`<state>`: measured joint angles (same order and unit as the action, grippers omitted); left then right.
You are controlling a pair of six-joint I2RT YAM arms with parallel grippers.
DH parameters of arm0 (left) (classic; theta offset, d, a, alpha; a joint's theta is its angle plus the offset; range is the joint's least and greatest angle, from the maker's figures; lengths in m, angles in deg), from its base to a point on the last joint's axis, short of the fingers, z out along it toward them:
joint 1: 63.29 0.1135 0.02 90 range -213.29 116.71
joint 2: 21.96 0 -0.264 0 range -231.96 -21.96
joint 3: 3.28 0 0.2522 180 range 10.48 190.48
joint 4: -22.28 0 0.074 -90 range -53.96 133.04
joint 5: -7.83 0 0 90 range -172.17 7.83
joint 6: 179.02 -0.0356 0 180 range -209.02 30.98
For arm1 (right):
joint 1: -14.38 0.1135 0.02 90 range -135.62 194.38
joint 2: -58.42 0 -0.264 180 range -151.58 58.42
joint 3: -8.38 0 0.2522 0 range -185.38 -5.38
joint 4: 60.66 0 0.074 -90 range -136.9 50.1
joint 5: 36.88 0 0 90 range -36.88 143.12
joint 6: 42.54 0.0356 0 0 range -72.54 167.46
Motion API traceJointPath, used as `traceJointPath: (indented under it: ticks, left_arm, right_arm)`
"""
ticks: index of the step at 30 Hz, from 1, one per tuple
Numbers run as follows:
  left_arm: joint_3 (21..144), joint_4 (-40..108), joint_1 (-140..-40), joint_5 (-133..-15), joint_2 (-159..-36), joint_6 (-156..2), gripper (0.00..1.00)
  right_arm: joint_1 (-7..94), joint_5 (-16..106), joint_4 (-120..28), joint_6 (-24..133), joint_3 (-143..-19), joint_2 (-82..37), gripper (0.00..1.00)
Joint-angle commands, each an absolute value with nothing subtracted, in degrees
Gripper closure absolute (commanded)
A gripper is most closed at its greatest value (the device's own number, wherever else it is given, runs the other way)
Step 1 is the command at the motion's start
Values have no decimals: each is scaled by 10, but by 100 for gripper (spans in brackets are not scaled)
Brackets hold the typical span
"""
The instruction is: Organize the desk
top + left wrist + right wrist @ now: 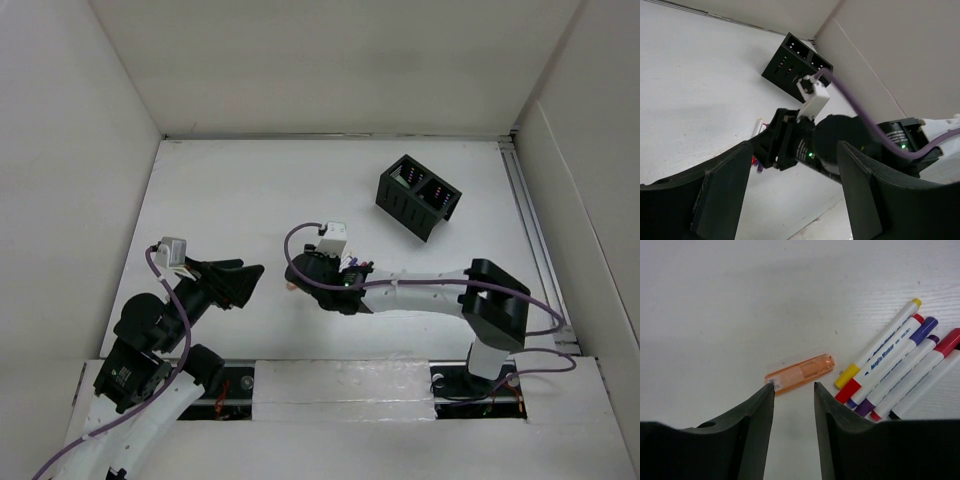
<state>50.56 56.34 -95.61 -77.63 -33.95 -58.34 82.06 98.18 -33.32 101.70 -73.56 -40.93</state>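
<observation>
The white desk (230, 190) holds a small translucent orange cap (800, 372), also a pinkish spot in the top view (289, 287). Several white markers (895, 365) with yellow, red and purple caps lie side by side to its right. My right gripper (794, 386) is open and empty, low over the desk, its fingertips just short of the orange cap, the left tip at the cap's end. My left gripper (245, 280) is open and empty, facing the right gripper from the left. The left wrist view shows the markers (758, 129) partly hidden behind the right gripper (782, 145).
A black two-compartment organizer box (418, 195) stands at the back right, tilted, with rows of small holes in its walls; it also shows in the left wrist view (795, 57). White walls enclose the desk. A metal rail (530, 230) runs along the right side.
</observation>
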Motion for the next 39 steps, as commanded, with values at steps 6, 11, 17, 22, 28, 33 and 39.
traceJointPath:
  ticks: [6, 11, 17, 22, 28, 33, 39]
  left_arm:
    - [502, 537, -959, -772, -351, -585, 35]
    - [500, 535, -959, -773, -344, -585, 35]
    - [500, 534, -959, -772, -339, -585, 35]
    - [501, 536, -959, -773, -338, -584, 35]
    - [502, 537, -959, -772, -337, -584, 35]
    - [501, 536, -959, -772, -335, -584, 35]
    - [502, 537, -959, -772, -337, -585, 35]
  right_arm:
    - [836, 911, -357, 1094, -752, -478, 24]
    - [836, 906, -375, 1109, -752, -488, 18]
    - [812, 885, -393, 1133, -752, -508, 19]
    - [806, 884, -374, 1138, -780, -538, 20]
    - [788, 895, -367, 1137, -823, -579, 20]
    - [777, 935, -336, 1112, -871, -619, 20]
    - [777, 959, -284, 1022, -932, -679, 24]
